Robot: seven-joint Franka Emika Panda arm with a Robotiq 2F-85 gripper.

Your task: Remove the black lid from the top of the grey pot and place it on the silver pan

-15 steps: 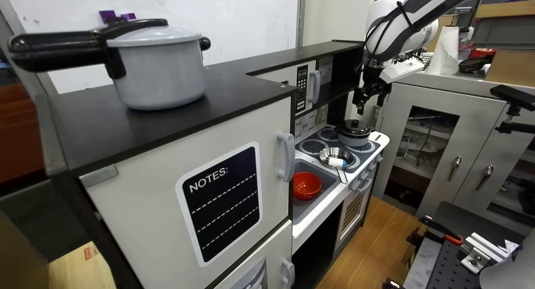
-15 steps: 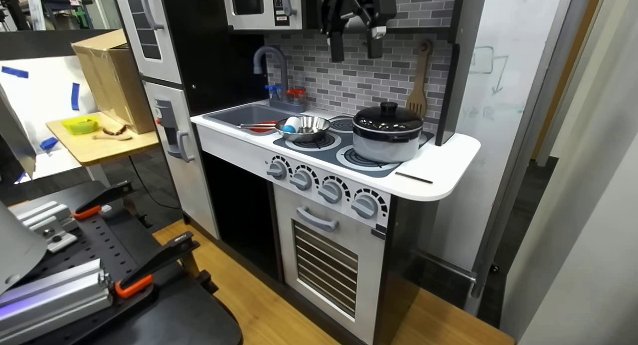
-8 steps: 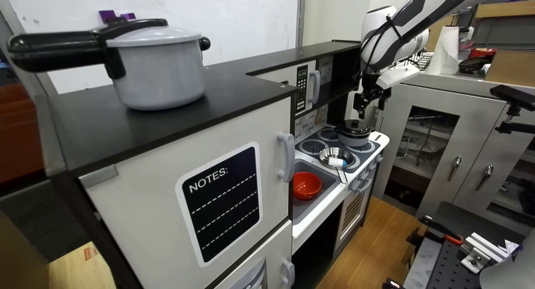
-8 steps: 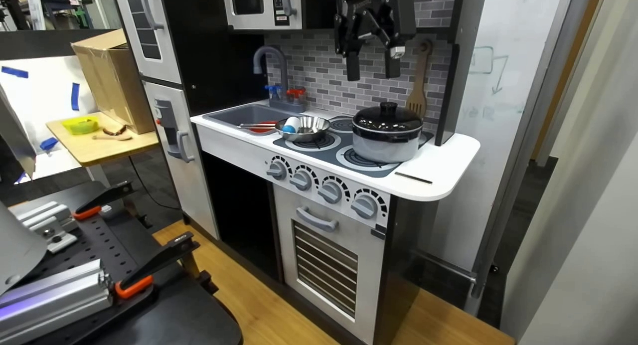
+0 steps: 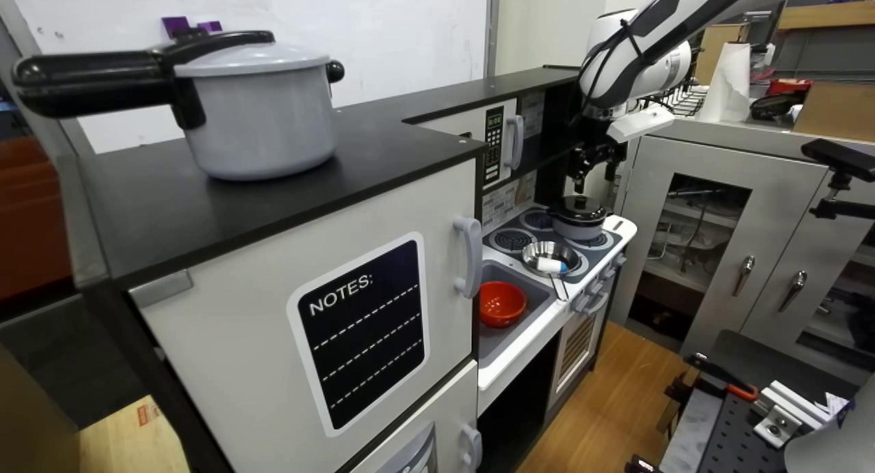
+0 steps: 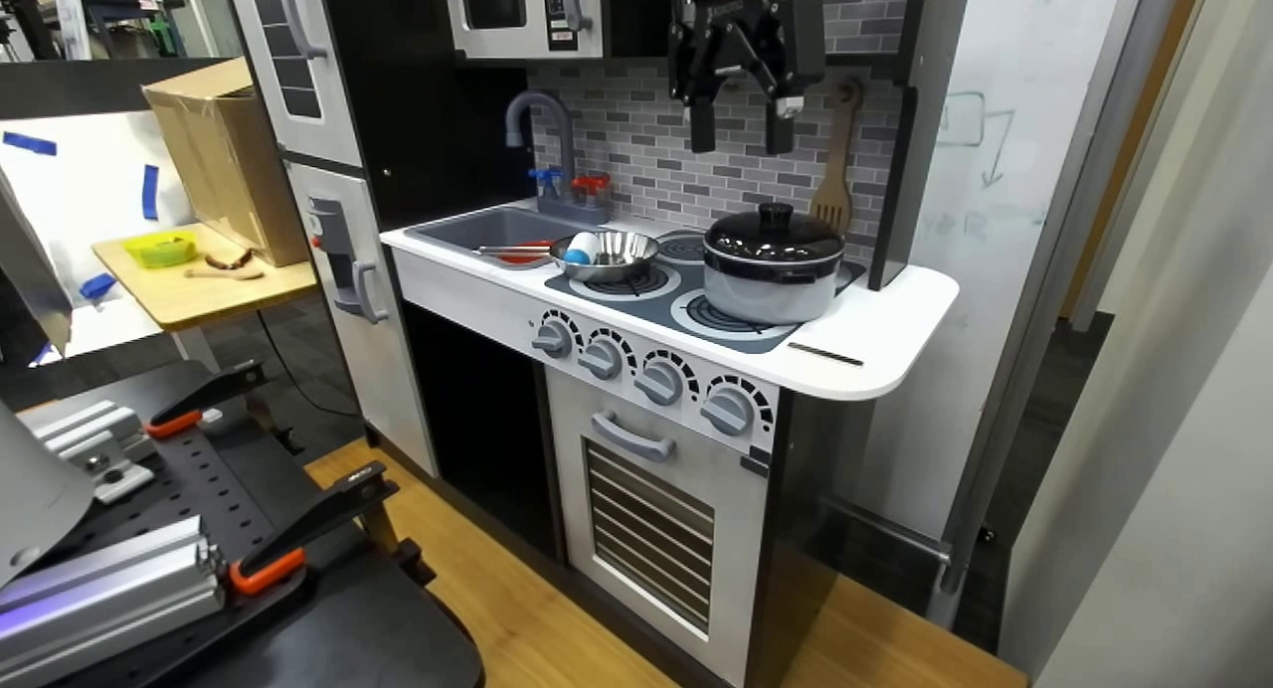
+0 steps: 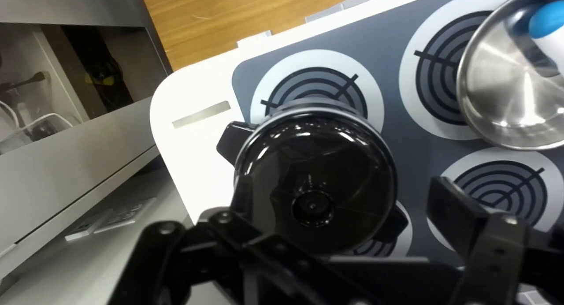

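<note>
The shiny round black lid is set on top of the small round grey pot, near the middle of the wrist view. A little round black knob is fixed to its top. Above it, at the top of an exterior view, the black two-fingered gripper is held pointing down. Its fingers are spread apart, with nothing held, and a gap is left over the knob.

In the wrist view the knob is seen between the fingers, but closer to the left one. So a small shift toward the left of that frame is probably needed. Then the gripper should be brought down straight and slowly, with one finger on each side of the knob, and the knob should be squeezed low down. The lid should be lifted straight up, so that the pot is not dragged along.

At the upper right of the wrist view, a shallow round silver metal pan is seen on the flat dark grey stove top. A small white thing with a blue end is lying in it, near the edge. The lid may be tipped by that, so it should be put down gently.
</note>
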